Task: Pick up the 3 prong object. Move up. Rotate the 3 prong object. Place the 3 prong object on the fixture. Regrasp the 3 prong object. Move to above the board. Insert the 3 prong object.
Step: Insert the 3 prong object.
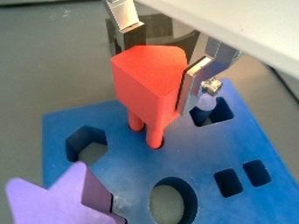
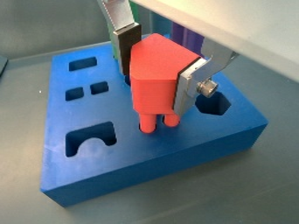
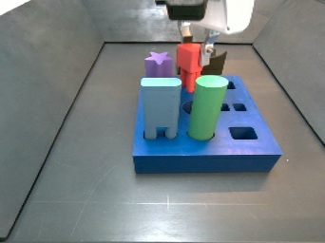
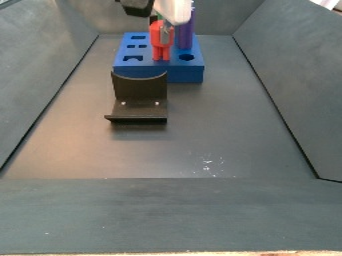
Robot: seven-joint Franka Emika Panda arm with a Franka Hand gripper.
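The 3 prong object (image 2: 155,74) is a bright red block standing upright with its prongs (image 2: 149,122) pointing down onto the top of the blue board (image 2: 140,162). Whether the prong tips sit in holes I cannot tell. My gripper (image 2: 160,66) is shut on the red block, one silver finger (image 2: 193,80) on each side. Another wrist view gives the same grasp: gripper (image 1: 162,61), red block (image 1: 146,83), board (image 1: 117,131). From the side, the red block (image 3: 189,63) stands at the board's (image 3: 203,157) far part under the gripper (image 3: 197,40). The dark fixture (image 4: 138,100) stands on the floor, farther than the board (image 4: 134,62).
A purple star-topped peg (image 1: 52,197) (image 3: 158,62), a light blue block (image 3: 159,106) and a green cylinder (image 3: 210,106) stand in the board. Open holes include a round one (image 1: 173,199), two small squares (image 1: 243,178) and an arch (image 2: 91,138). Grey bin walls (image 3: 76,85) surround the floor.
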